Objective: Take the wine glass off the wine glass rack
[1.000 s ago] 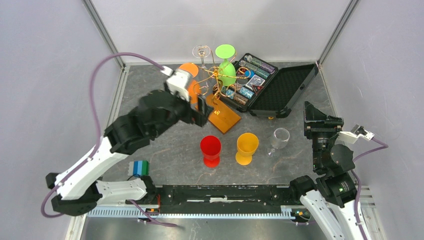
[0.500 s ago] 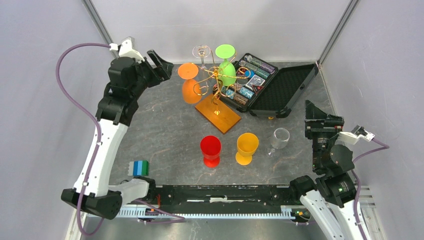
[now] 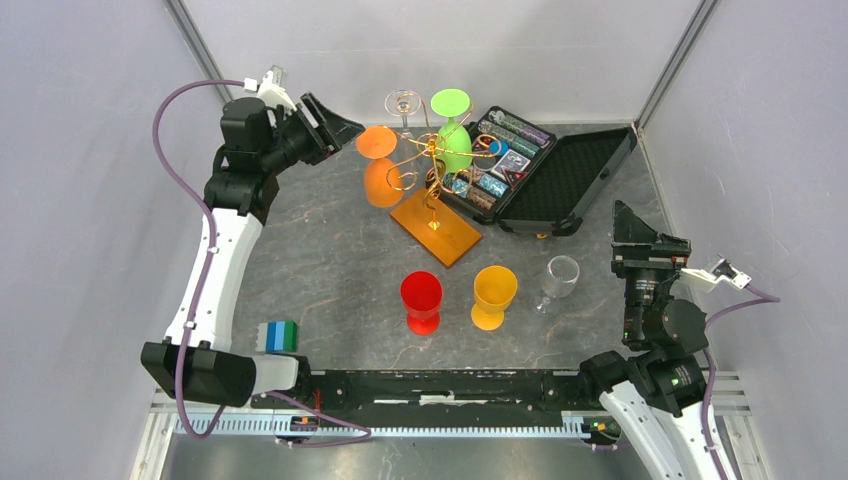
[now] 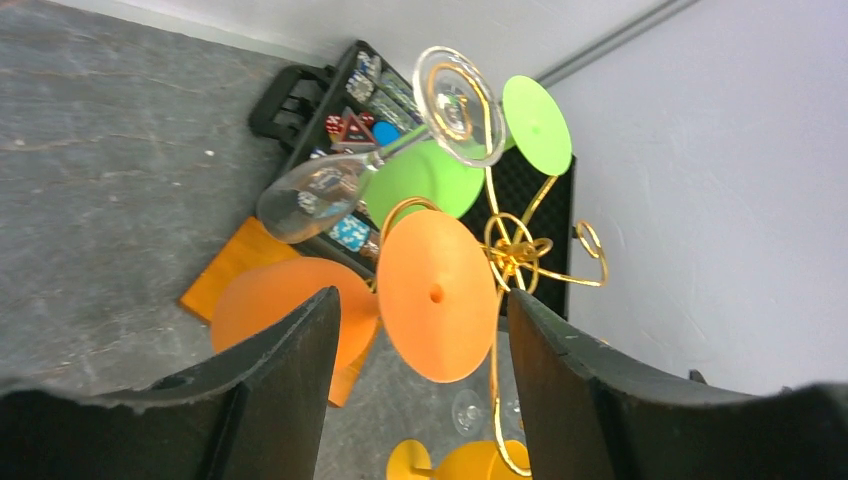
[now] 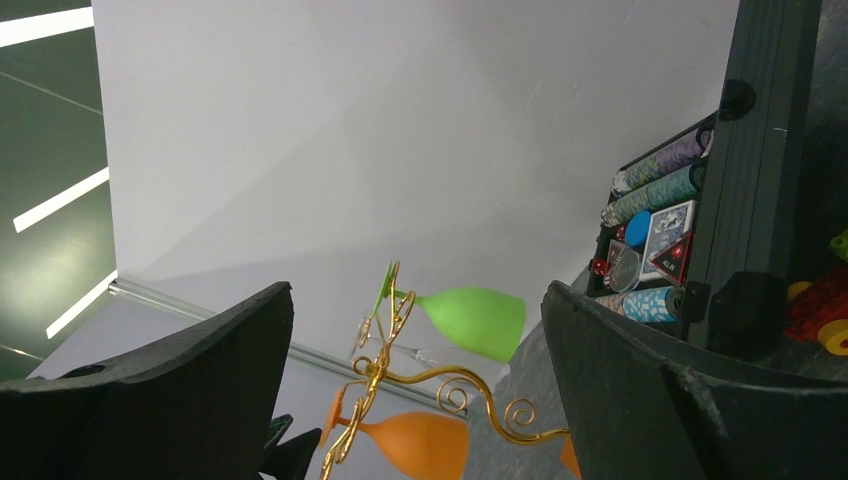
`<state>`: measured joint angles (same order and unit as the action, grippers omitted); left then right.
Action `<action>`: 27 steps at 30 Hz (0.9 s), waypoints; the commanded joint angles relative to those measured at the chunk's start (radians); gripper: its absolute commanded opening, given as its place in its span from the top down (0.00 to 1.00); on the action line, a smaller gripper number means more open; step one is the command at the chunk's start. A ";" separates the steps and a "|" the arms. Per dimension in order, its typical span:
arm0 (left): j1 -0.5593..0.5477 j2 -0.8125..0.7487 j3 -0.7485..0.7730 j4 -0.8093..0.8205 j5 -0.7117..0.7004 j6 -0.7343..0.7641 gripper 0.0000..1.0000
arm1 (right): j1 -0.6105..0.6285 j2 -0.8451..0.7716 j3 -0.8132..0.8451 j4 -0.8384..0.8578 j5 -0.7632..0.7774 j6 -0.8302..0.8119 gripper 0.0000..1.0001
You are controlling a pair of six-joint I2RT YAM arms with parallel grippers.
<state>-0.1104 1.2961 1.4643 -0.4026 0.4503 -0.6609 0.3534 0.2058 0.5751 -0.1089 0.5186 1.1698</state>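
Left gripper (image 3: 338,125): jaws apart, empty, high beside orange glass (image 3: 377,141), no contact. Right gripper (image 3: 640,232): spread wide, empty, well apart at your right. Orange glass hangs on left side of rack (image 3: 440,235); green glass (image 3: 455,145) and clear glass (image 3: 404,102) hang there too. Progress: approach only; grip, lift-off, set-down outstanding. Orange glass inverted: foot up toward your left gripper, bowl down, long axis near upright, slightly tilted

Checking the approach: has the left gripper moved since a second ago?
Yes. The left gripper has pulled away from the wine glass rack toward the far-left corner, ending left of the hanging orange glass.
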 commanded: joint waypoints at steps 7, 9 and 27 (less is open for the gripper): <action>0.005 0.020 -0.042 0.054 0.072 -0.053 0.43 | -0.001 -0.007 -0.014 0.041 0.009 0.010 0.02; 0.004 0.019 -0.053 0.065 0.084 -0.058 0.46 | -0.001 -0.005 -0.014 0.038 0.007 0.013 0.02; 0.006 -0.007 -0.126 0.212 0.190 -0.212 0.89 | -0.001 -0.012 -0.014 0.021 0.009 0.028 0.02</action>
<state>-0.1104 1.3174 1.3392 -0.2607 0.6060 -0.8154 0.3534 0.2050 0.5587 -0.0986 0.5175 1.1915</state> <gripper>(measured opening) 0.161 0.979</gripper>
